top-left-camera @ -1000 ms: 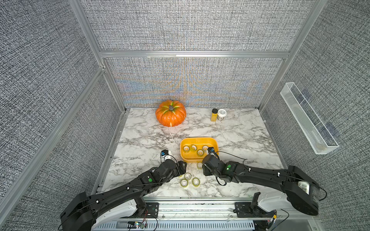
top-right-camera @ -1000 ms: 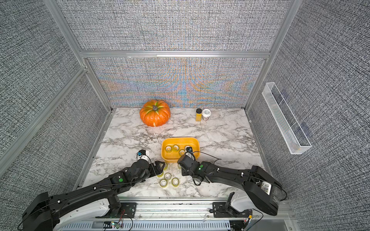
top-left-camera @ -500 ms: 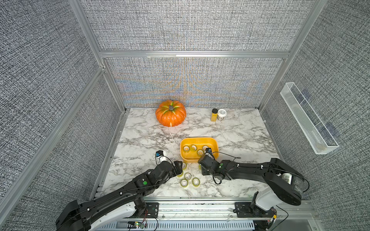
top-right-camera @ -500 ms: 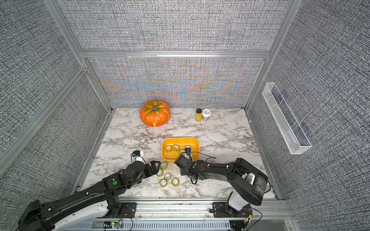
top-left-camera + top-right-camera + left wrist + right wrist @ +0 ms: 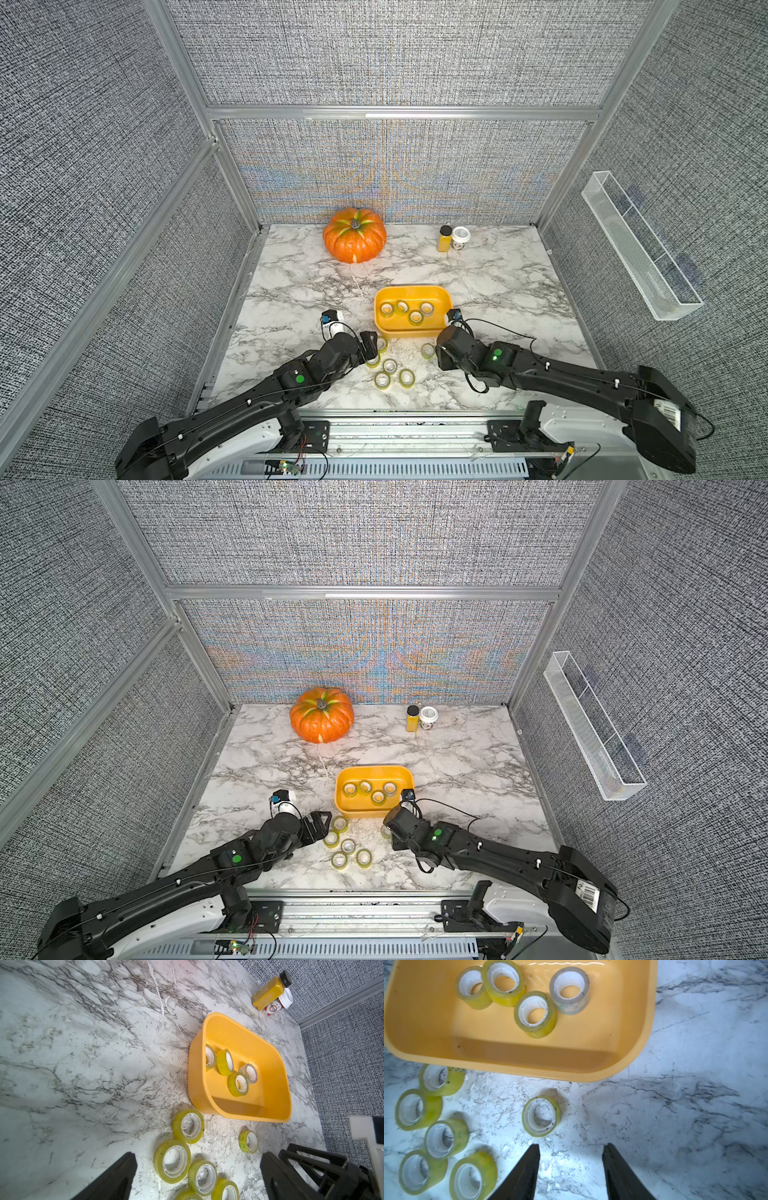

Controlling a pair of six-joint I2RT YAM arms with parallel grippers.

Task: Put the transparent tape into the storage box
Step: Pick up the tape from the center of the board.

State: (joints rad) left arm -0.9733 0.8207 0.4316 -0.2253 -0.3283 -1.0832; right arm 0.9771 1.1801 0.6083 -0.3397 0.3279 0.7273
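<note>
**Surface and room.** The desk (image 5: 498,291) is white marble with grey veins. It is enclosed by grey woven walls (image 5: 104,166) set in aluminium bars (image 5: 399,113). Far beyond the left claw (image 5: 199,1155), a pumpkin (image 5: 354,235) stands at the back wall. Far beyond the right claw (image 5: 572,1146), a yellow bottle (image 5: 444,239) and a white-lidded jar (image 5: 460,235) stand side by side. A white mesh tray (image 5: 640,249) is fixed to the wall on the right claw's outer side.

**Task items.** Both claws hang low over the desk with jaws apart, gripping nothing. Five tape rolls (image 5: 390,365) lie flat in a cluster just ahead of the left claw. The yellow box (image 5: 411,332) sits beyond the two claws, between their lines of reach, and holds four more rolls. A single roll (image 5: 541,1116) lies just ahead of the right claw, apart from the cluster and near the box's closest wall.

**View differences.** Only the top views show the arms, pumpkin and tray. Both wrist views show that one roll in the box is grey (image 5: 569,991) rather than yellow-green.

**Hidden or cut off.** In both top views the right claw's jaws are hidden under its wrist. The left wrist view cuts off the nearest rolls of the cluster. The right wrist view cuts off the box's far wall.
</note>
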